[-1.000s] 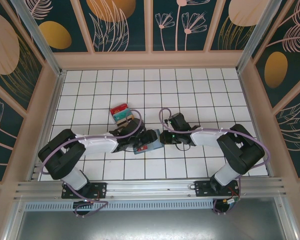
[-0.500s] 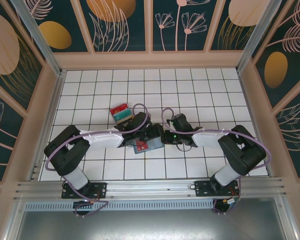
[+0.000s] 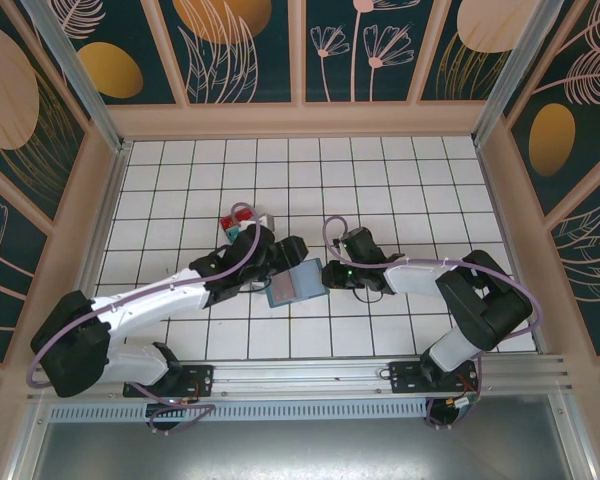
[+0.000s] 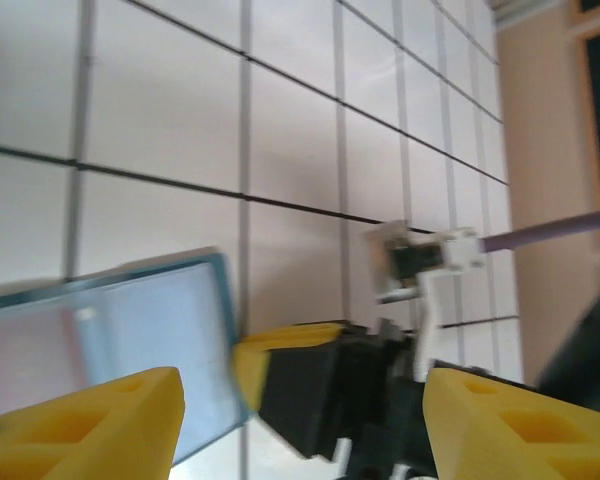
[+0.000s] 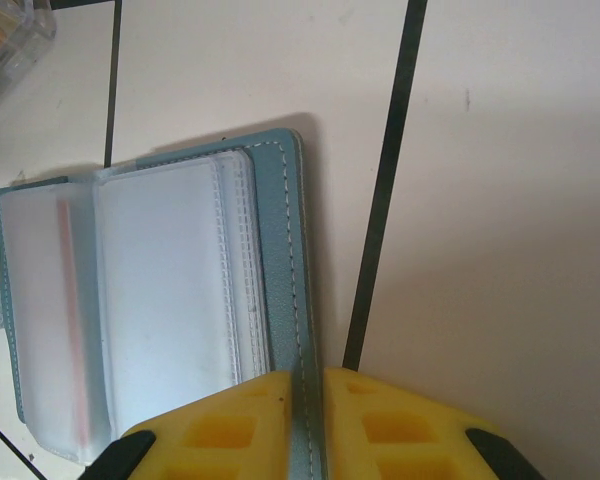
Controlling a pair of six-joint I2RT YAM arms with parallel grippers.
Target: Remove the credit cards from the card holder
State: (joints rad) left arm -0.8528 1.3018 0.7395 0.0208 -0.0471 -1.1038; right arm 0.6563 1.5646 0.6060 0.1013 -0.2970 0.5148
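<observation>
The slate-blue card holder (image 3: pixel 296 284) lies open on the white tiles, and its clear sleeves (image 5: pixel 160 300) look pale, with a faint red strip at their left. My right gripper (image 5: pixel 308 420) is shut on the holder's stitched right edge; from above the right gripper (image 3: pixel 326 277) sits at that edge. My left gripper (image 3: pixel 284 253) hovers over the holder's far left corner, open, with nothing between its yellow fingers (image 4: pixel 90 425). In the left wrist view the card holder (image 4: pixel 130 335) is at the lower left. Red and teal credit cards (image 3: pixel 239 226) lie stacked beyond the left wrist, partly hidden by it.
The tiled floor (image 3: pixel 380 180) is walled by tan panels on three sides, with a metal rail (image 3: pixel 300 375) along the near edge. The left arm (image 3: pixel 150 295) stretches diagonally across the near left tiles. The right arm's elbow (image 3: pixel 480 290) stands at the right.
My left arm has stretched out, its elbow swinging down and left, and its gripper has drawn back off the holder toward the card stack. The right gripper has stayed on the holder's edge.
</observation>
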